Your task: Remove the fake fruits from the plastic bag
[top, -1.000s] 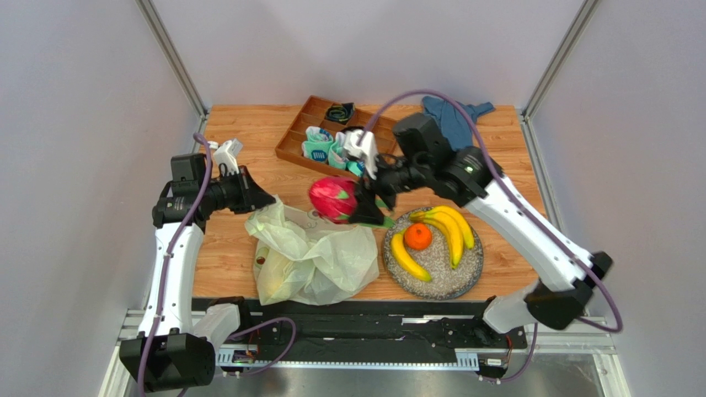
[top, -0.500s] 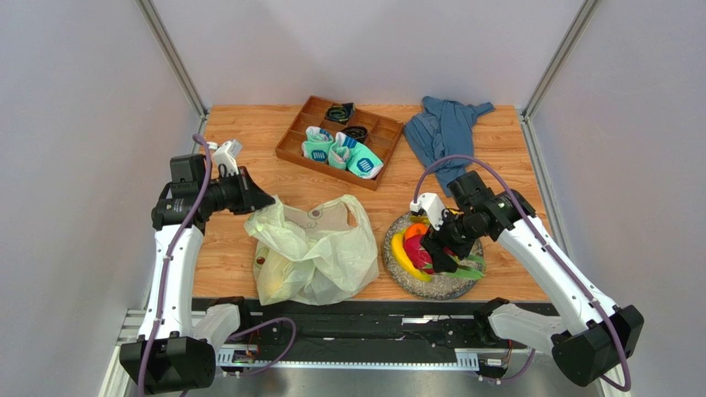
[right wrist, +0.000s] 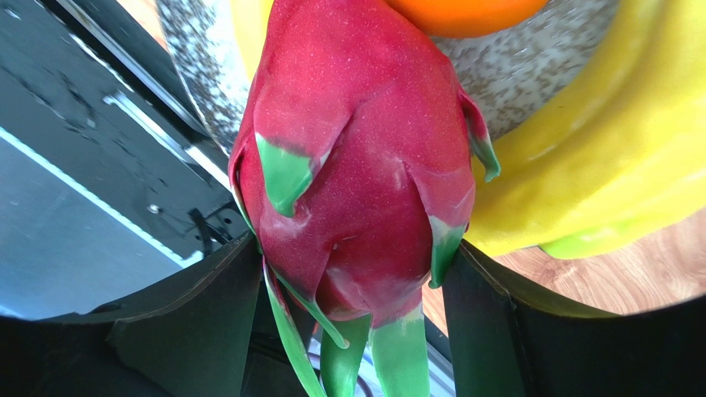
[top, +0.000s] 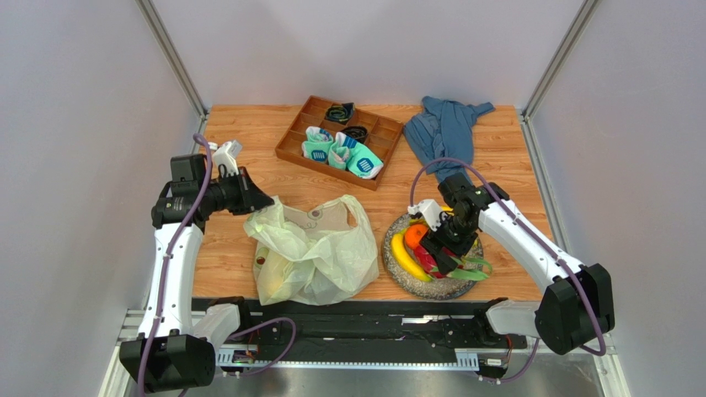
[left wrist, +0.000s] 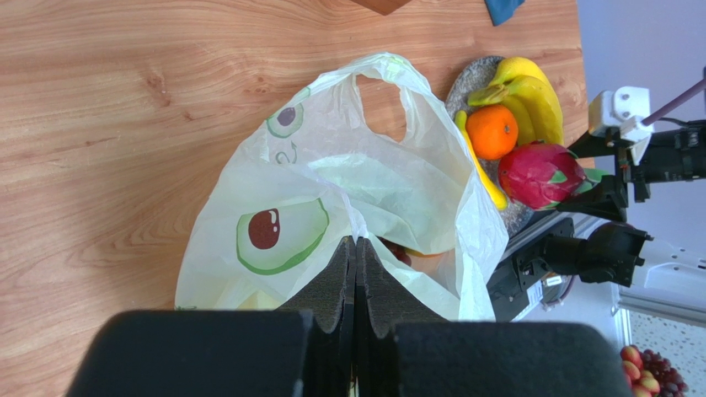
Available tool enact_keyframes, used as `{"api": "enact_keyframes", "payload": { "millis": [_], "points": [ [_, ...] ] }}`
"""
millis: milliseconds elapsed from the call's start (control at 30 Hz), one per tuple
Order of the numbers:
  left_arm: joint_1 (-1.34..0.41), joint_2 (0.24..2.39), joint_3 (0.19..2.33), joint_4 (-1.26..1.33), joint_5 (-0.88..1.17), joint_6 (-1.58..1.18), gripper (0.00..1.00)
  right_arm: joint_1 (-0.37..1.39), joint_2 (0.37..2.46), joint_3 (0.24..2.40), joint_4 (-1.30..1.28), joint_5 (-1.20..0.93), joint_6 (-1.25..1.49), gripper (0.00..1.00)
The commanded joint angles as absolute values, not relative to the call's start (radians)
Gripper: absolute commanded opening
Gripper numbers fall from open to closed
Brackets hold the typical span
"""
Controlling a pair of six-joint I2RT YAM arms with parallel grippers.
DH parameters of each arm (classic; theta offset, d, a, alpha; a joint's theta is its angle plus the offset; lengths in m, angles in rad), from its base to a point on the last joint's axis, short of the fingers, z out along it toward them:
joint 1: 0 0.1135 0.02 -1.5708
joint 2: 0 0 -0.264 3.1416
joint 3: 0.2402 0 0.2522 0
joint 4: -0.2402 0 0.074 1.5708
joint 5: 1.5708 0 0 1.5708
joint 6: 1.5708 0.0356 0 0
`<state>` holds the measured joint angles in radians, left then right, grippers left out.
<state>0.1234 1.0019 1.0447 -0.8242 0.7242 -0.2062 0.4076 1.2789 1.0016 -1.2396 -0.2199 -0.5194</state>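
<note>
Item, desk point(top: 249, 132) with fruit-unbagging in progress; bag point(top: 311, 252), thin pale yellow-green plastic, lies slumped by the near edge, left of centre; left claw point(left wrist: 356, 263) has its jaws pressed together on a fold of the bag's rim, holding the mouth up; right claw point(top: 443, 248) is closed around a dragon fruit point(right wrist: 356, 165), low over a speckled plate point(top: 431, 291) by the near edge, right of centre; whether the fruit touches the plate cannot be told; bananas point(left wrist: 522, 83) and an orange point(left wrist: 491, 132) lie on the plate already; a dim orange-red shape point(left wrist: 413, 263) shows inside the bag, probably more fruit. Step in hand, by judgement: setting down the dragon fruit. Next move calls for spreading the right jaws, lifting away, then reaching into the held-open mouth.
</note>
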Motion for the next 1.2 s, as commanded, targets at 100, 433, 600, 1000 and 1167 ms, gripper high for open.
{"api": "enact_keyframes", "payload": {
  "millis": [100, 433, 600, 1000, 1167],
  "points": [
    [0.130, 0.989, 1.074, -0.822, 0.721, -0.181, 0.00, 0.410, 1.213, 0.916, -1.183, -0.218, -0.639, 0.18],
    [0.130, 1.006, 1.071, -0.811, 0.726, -0.190, 0.00, 0.411, 1.276, 0.933, -1.104, -0.323, -0.643, 0.22],
    [0.130, 1.005, 1.063, -0.808, 0.727, -0.190, 0.00, 0.411, 1.327, 0.971, -1.137, -0.390, -0.649, 0.34],
    [0.130, 0.994, 1.068, -0.850, 0.730, -0.166, 0.00, 0.403, 1.358, 1.297, -1.649, -0.549, -0.873, 1.00],
    [0.130, 0.899, 1.013, -0.907, 0.794, -0.211, 0.00, 0.423, 1.455, 1.754, -1.590, -0.675, -0.722, 1.00]
  ]
}}
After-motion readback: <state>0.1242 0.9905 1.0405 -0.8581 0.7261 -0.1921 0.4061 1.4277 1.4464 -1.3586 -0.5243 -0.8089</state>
